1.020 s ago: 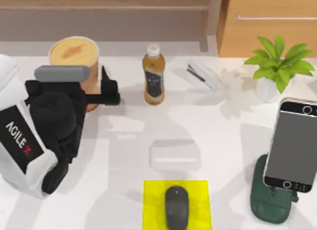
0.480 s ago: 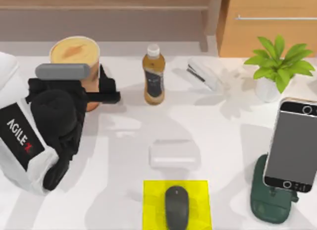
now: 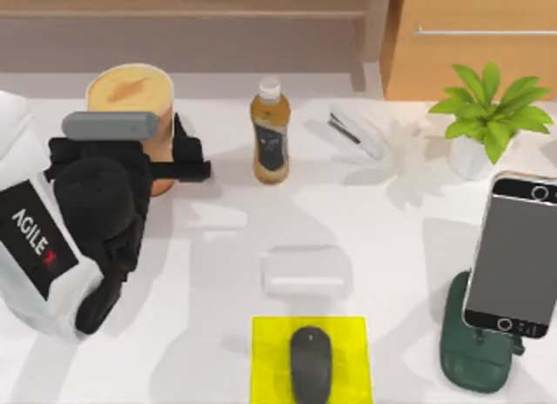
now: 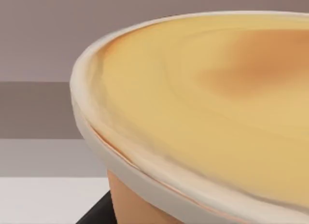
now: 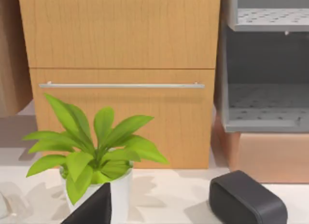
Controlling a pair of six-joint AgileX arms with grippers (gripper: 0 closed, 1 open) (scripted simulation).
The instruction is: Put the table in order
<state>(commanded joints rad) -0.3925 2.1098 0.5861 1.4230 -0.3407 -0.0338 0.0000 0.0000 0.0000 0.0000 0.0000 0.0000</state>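
An AgileX left gripper (image 3: pixel 178 156) clasps a tan cup (image 3: pixel 132 99) with a cream lid at the top view's upper left, on the white table (image 3: pixel 218 247). A tea bottle (image 3: pixel 270 134) stands just right; a mouse (image 3: pixel 311 365) sits on a yellow pad (image 3: pixel 265 365) at bottom centre.

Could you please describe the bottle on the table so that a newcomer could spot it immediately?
On the white table, look along the far edge below the brown shelf. The bottle stands upright between the tan cup and the stapler. It alone has a white cap, amber contents and a dark label.
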